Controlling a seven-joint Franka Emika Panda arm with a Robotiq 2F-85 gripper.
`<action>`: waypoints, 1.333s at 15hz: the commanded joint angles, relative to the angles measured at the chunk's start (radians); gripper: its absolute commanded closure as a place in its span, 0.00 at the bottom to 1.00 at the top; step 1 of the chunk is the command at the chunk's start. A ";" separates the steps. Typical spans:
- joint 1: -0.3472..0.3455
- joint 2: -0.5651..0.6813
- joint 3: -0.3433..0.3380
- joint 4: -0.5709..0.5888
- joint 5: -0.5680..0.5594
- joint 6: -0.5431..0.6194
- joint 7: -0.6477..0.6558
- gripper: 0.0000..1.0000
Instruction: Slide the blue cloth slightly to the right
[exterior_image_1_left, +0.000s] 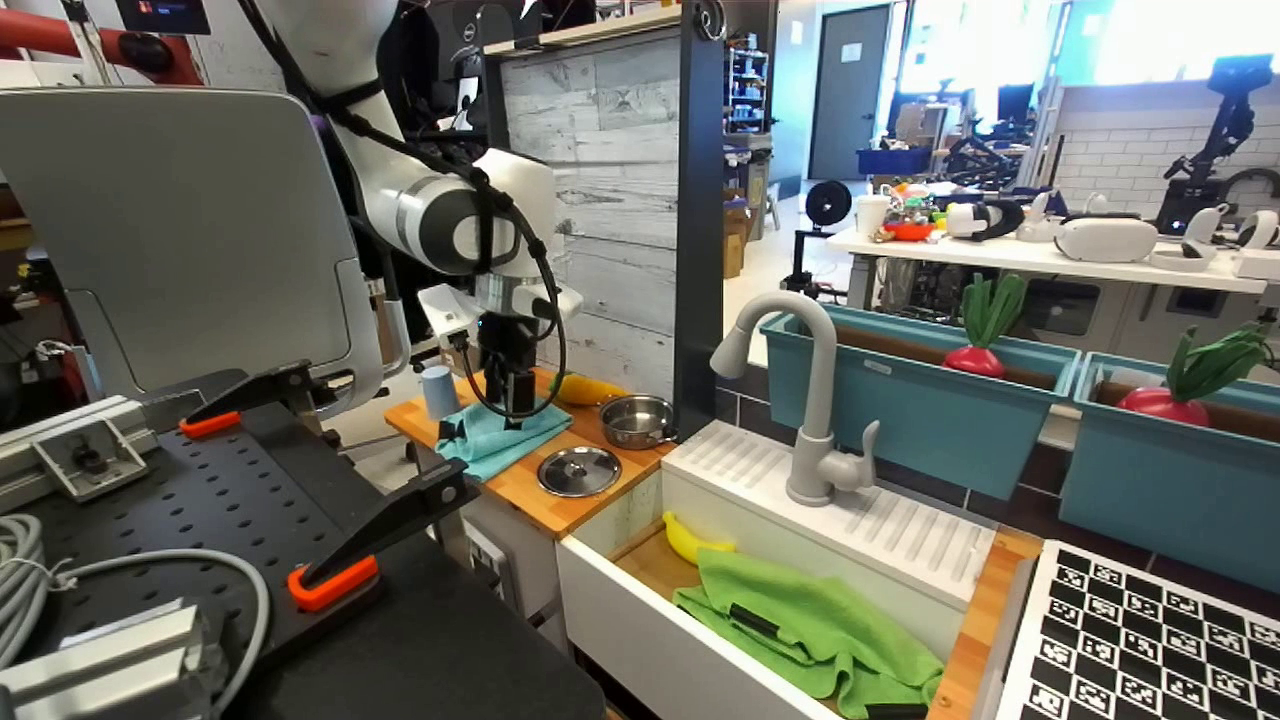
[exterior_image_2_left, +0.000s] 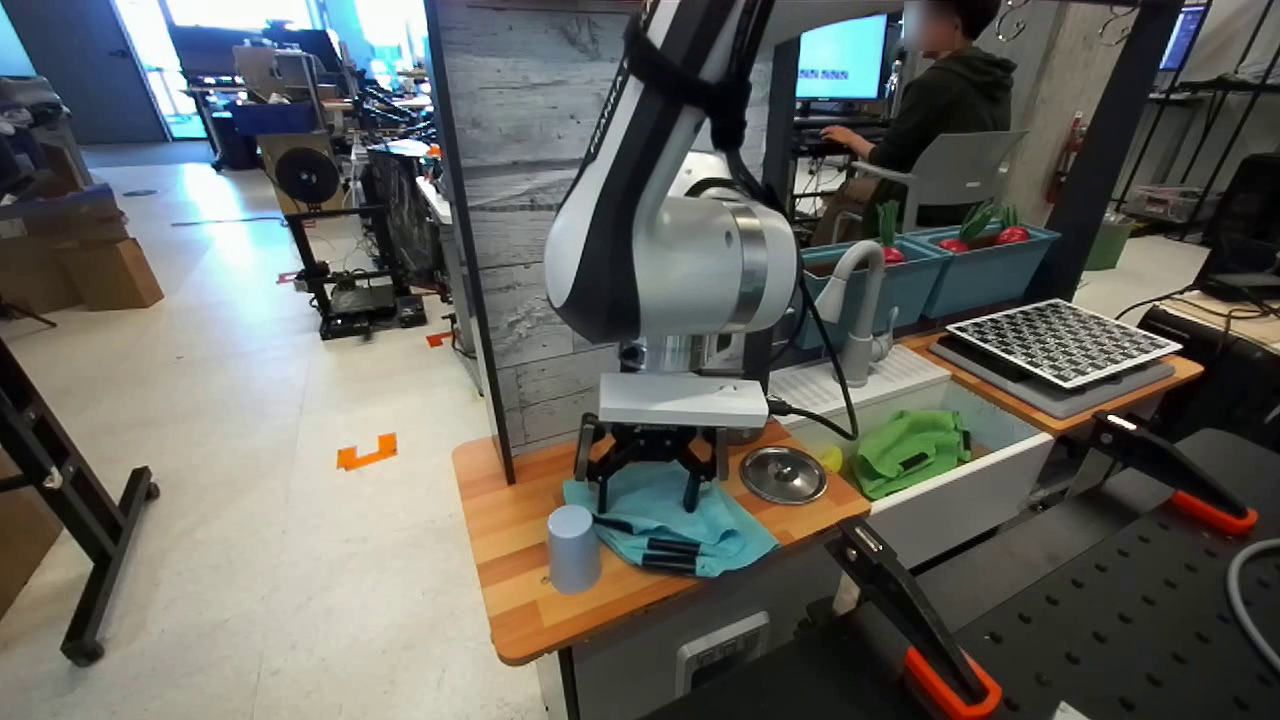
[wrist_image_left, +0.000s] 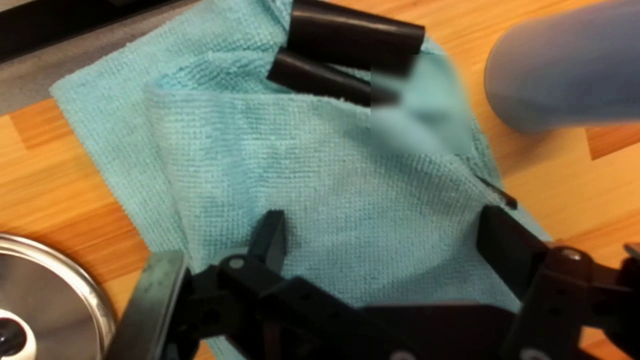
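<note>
The blue cloth lies folded and crumpled on the wooden counter. It shows in both exterior views (exterior_image_1_left: 487, 450) (exterior_image_2_left: 735, 538) and fills the middle of the wrist view (wrist_image_left: 300, 160). Black strips are attached near its edges. My gripper points down over the cloth in both exterior views (exterior_image_1_left: 512, 408) (exterior_image_2_left: 648, 500). In the wrist view the gripper (wrist_image_left: 382, 220) is open, its fingers wide apart with flat cloth between them. The fingertips are at or just above the cloth surface; I cannot tell if they touch it. The cloth is not pinched.
A blue-grey cup (exterior_image_2_left: 573, 550) stands close beside the cloth. A metal lid (exterior_image_2_left: 783, 475) lies on its other side. A metal pot (exterior_image_1_left: 638, 420) and a yellow object (exterior_image_1_left: 588, 390) are by the wooden wall panel (exterior_image_1_left: 620, 240). A sink (exterior_image_1_left: 640, 620) holds a green cloth (exterior_image_1_left: 810, 620).
</note>
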 joint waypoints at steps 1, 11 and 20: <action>0.007 0.034 -0.023 0.040 -0.029 0.003 0.031 0.00; 0.002 0.036 -0.045 0.003 -0.033 0.008 0.028 0.00; -0.048 0.013 -0.029 -0.096 -0.013 0.085 -0.003 0.00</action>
